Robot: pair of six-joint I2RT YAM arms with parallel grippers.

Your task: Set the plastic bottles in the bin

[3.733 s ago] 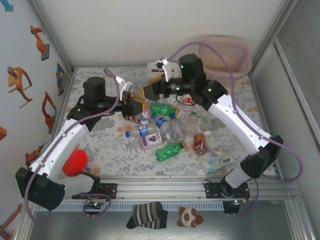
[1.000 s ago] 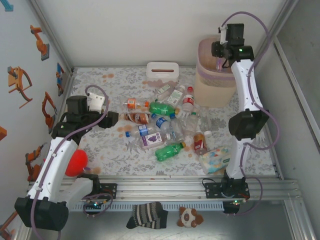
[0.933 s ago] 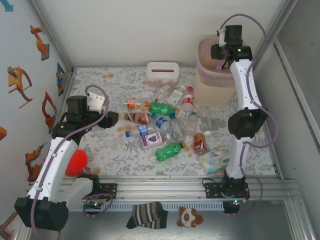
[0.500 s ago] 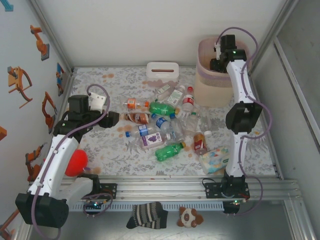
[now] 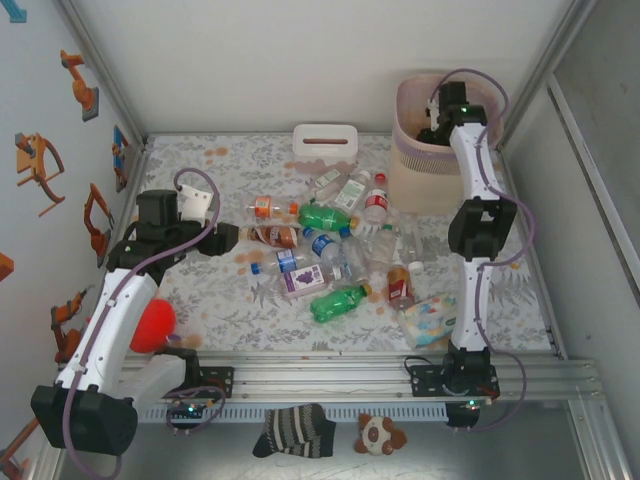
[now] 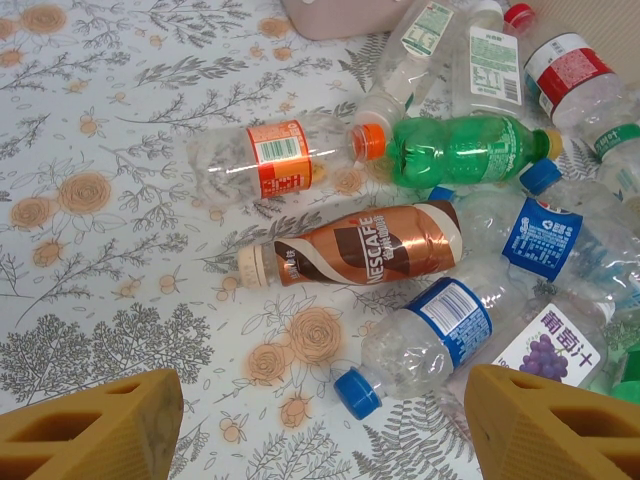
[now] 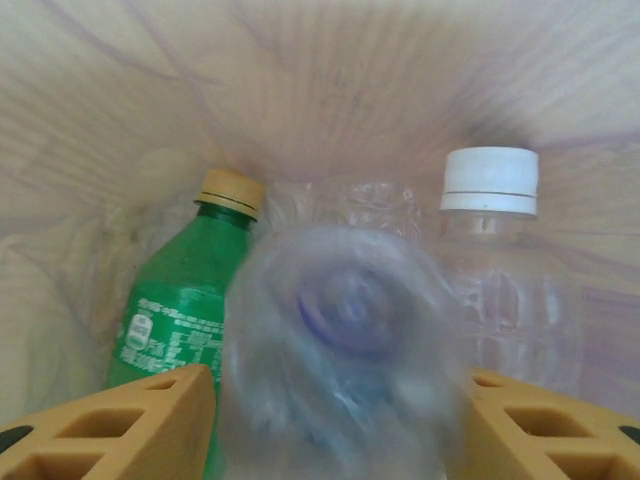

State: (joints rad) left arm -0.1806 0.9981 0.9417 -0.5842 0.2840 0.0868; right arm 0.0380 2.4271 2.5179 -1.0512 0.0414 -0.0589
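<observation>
Several plastic bottles (image 5: pixel 330 250) lie heaped mid-table. In the left wrist view, my left gripper (image 6: pixel 320 425) hangs open above the cloth, just short of a clear bottle with a blue cap and label (image 6: pixel 430 335). Beyond it lie a brown coffee bottle (image 6: pixel 370 245), a clear orange-label bottle (image 6: pixel 265 160) and a green one (image 6: pixel 470 150). My right gripper (image 7: pixel 340 420) reaches down inside the pink bin (image 5: pixel 410 150). Its jaws stand wide, and a clear bottle (image 7: pixel 340 350), motion-blurred, sits loose between them. On the bin floor rest a green bottle (image 7: pixel 165 310) and a white-capped clear bottle (image 7: pixel 500 270).
A white tissue box (image 5: pixel 325 137) stands at the back centre. A soft pack of wipes (image 5: pixel 433 320) lies near the right arm's base. A red ball (image 5: pixel 150 325) sits by the left arm. A striped sock (image 5: pixel 292 430) and a small toy (image 5: pixel 378 433) lie beyond the front rail.
My right arm carried a clear bottle from the pile up over the bin, then lowered into it; the bottle now blurs between the jaws. My left arm drew back left from the pile.
</observation>
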